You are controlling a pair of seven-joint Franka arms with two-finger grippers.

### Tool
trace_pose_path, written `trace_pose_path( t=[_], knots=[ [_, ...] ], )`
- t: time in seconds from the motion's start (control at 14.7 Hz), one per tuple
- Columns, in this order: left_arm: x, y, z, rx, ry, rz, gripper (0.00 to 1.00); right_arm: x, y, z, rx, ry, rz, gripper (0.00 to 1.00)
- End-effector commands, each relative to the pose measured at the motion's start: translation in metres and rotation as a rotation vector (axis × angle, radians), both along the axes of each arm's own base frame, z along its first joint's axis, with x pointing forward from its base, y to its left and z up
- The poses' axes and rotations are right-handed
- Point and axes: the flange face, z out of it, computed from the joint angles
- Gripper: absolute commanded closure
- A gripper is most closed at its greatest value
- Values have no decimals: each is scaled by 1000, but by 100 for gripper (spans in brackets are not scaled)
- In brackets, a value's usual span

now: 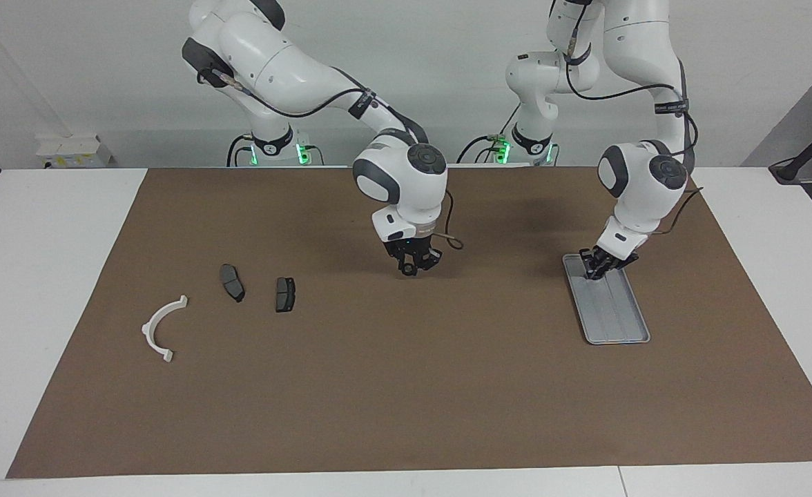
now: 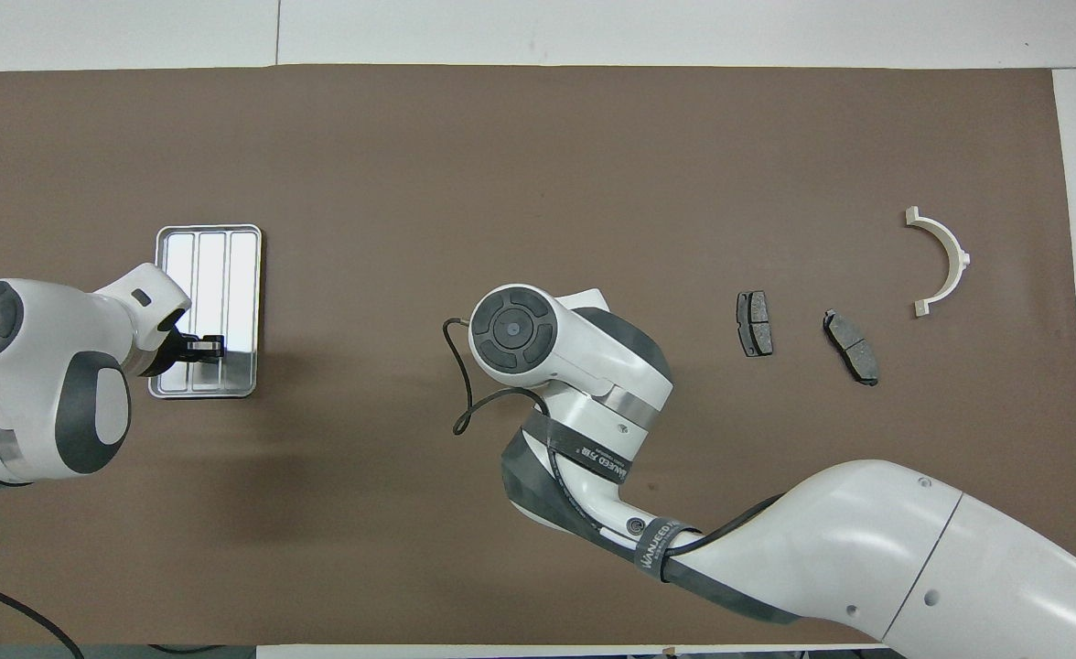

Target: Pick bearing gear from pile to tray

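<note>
Left gripper (image 1: 597, 270) — closed, fingertips down in the tray's (image 1: 616, 314) end nearest the robots; forearm slants down from above. The tray's long axis runs from the robots outward, roughly 12 to 6 o'clock overhead. Right gripper (image 1: 411, 266) — pointing straight down over bare mat (image 1: 406, 386) mid-table, opening indiscernible. At the right arm's end lie two brake pads (image 1: 232, 282) and, farther out, the half-ring (image 1: 161, 330).

You cannot see the right gripper (image 1: 411, 268) from overhead, its own wrist covers it; its fingertips' contents are too small to tell.
</note>
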Motion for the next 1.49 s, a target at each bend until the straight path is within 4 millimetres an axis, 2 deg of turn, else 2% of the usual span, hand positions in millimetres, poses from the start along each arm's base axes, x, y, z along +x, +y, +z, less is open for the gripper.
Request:
trace_pose_path(
  t=[0.0, 0.14, 0.27, 0.34, 0.41, 0.47, 0.54, 0.61, 0.81, 0.88, 0.95, 1.09, 1.22, 1.42],
  knots=[
    [-3, -1, -6, -8, -9, 3, 100, 2, 5, 0, 22, -31, -18, 100],
    [-3, -1, -6, -8, -7, 3, 100, -9, 21, -7, 30, -31, 0, 100],
    [-3, 3, -5, -8, -6, 9, 98, -10, 23, -13, 17, -50, -9, 100],
    [-3, 5, -5, -8, 2, 12, 65, -10, 24, -14, 20, -50, -11, 100],
    [-2, 4, -4, -9, 5, 10, 38, -9, 23, -14, 21, -50, -13, 100],
    [-1, 3, -3, -8, 11, 7, 19, -7, 21, -15, 25, -51, -16, 100],
    [2, 3, 4, -7, 14, 3, 11, -6, 19, -16, 26, -50, -20, 100],
    [12, 3, 19, -6, 12, -1, 10, -5, 17, -16, 29, -51, -22, 100],
    [47, -3, 84, -9, 31, -12, 10, -5, 14, -21, 35, -48, -27, 100],
    [53, -3, 97, -9, 19, -13, 9, -4, 13, -21, 34, -48, -30, 100],
    [57, -4, 106, -9, -1, -10, 3, -4, 12, -23, 33, -46, -32, 100],
    [60, -13, 110, -12, -19, 9, 0, -5, 14, -22, 39, -49, -32, 100],
    [63, -23, 105, -12, -32, 37, 0, -7, 13, -26, 50, -50, -44, 100],
    [66, -25, 108, -14, -65, 40, 0, -6, 9, -32, 48, -52, -57, 100]
  ],
)
